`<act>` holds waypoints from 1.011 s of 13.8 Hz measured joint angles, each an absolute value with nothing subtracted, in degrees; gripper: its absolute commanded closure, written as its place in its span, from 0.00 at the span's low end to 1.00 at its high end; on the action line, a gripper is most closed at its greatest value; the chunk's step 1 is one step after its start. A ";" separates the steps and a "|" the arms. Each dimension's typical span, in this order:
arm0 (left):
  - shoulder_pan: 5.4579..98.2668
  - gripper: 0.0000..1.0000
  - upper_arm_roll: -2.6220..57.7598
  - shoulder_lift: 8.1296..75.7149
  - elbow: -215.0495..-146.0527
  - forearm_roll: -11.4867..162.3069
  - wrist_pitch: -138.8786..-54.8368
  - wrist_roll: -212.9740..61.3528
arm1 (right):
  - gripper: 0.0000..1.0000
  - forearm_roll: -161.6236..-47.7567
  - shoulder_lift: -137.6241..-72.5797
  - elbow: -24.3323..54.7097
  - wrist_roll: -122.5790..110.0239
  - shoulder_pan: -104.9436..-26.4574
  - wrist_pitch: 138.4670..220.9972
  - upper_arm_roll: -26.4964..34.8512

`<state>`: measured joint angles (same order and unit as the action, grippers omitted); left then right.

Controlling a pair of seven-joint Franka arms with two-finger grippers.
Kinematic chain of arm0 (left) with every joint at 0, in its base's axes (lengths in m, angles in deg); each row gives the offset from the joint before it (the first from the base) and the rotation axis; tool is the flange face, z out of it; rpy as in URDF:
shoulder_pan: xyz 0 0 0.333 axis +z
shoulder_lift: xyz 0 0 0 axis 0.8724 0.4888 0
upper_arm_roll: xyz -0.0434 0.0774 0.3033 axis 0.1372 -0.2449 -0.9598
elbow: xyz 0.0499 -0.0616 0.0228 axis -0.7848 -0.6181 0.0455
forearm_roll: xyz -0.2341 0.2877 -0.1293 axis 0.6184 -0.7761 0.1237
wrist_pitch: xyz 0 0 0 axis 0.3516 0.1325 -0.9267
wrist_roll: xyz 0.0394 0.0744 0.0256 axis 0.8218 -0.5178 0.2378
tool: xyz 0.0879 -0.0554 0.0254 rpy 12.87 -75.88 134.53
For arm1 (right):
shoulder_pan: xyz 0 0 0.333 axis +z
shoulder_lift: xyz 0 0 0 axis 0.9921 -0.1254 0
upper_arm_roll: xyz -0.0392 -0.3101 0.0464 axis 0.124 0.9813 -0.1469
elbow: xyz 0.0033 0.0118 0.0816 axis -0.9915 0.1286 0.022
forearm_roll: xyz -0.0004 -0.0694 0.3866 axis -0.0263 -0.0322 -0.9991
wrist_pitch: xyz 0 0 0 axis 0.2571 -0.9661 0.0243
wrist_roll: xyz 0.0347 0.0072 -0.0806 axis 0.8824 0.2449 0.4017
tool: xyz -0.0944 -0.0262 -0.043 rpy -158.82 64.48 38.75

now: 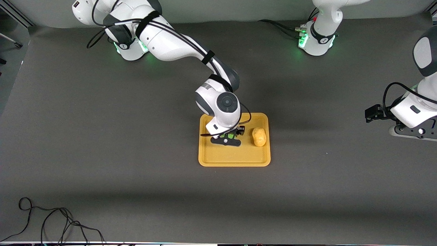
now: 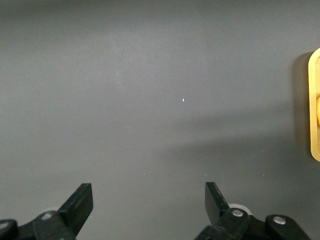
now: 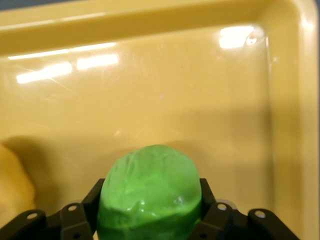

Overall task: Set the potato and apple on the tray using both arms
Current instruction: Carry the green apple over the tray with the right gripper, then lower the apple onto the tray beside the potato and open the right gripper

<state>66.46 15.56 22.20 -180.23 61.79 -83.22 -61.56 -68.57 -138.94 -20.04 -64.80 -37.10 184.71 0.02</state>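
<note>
The yellow-orange tray (image 1: 235,159) lies mid-table. The yellow-tan potato (image 1: 259,136) rests on it, toward the left arm's end. My right gripper (image 1: 228,138) is over the tray beside the potato and is shut on the green apple (image 1: 228,136). In the right wrist view the apple (image 3: 149,192) sits between the fingers of the gripper (image 3: 150,200), low over the tray floor (image 3: 165,100), with the potato (image 3: 12,180) at the edge; I cannot tell whether the apple touches the tray. My left gripper (image 1: 413,134) waits over bare table at the left arm's end, open and empty (image 2: 149,200).
A loose black cable (image 1: 51,222) lies at the table's front corner toward the right arm's end. Cables (image 1: 283,27) run to the left arm's base. The tray's rim (image 2: 314,110) shows at the edge of the left wrist view.
</note>
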 measured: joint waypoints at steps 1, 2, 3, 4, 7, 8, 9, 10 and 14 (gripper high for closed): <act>66.46 0.00 15.56 22.20 -180.23 61.79 -83.22 -61.56 | 0.93 -68.57 -139.33 -20.18 -64.80 -37.09 185.23 0.02; 66.46 0.00 15.56 22.20 -180.23 61.80 -83.21 -61.56 | 0.92 -68.57 -139.37 -20.65 -64.80 -37.09 185.53 0.02; 66.47 0.00 15.56 22.20 -180.23 61.80 -83.20 -61.56 | 0.92 -68.57 -139.36 -21.39 -64.80 -37.09 185.56 0.02; 66.47 0.00 15.56 22.20 -180.24 61.80 -83.19 -61.56 | 0.91 -68.57 -139.36 -22.06 -64.80 -37.09 185.74 0.02; 66.47 0.00 15.56 22.20 -180.24 61.81 -83.19 -61.56 | 0.88 -68.57 -139.40 -22.59 -64.80 -37.07 187.67 0.02; 66.47 0.00 15.56 22.20 -180.23 61.81 -83.19 -61.56 | 0.81 -68.57 -139.49 -22.58 -64.80 -37.06 188.10 0.02; 66.47 0.00 15.56 22.20 -180.24 61.82 -83.19 -61.56 | 0.66 -68.57 -139.65 -22.55 -64.80 -37.07 188.13 0.02; 66.47 0.00 15.56 22.20 -180.24 61.82 -83.19 -61.55 | 0.61 -68.57 -139.90 -22.51 -64.80 -37.06 188.13 0.02; 66.47 0.00 15.56 22.22 -180.31 61.83 -83.20 -61.55 | 0.36 -68.57 -140.93 -22.47 -64.80 -37.06 188.33 0.02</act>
<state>66.47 15.56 22.22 -180.31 61.83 -83.20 -61.55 -68.57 -140.93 -22.47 -64.80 -37.06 188.33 0.02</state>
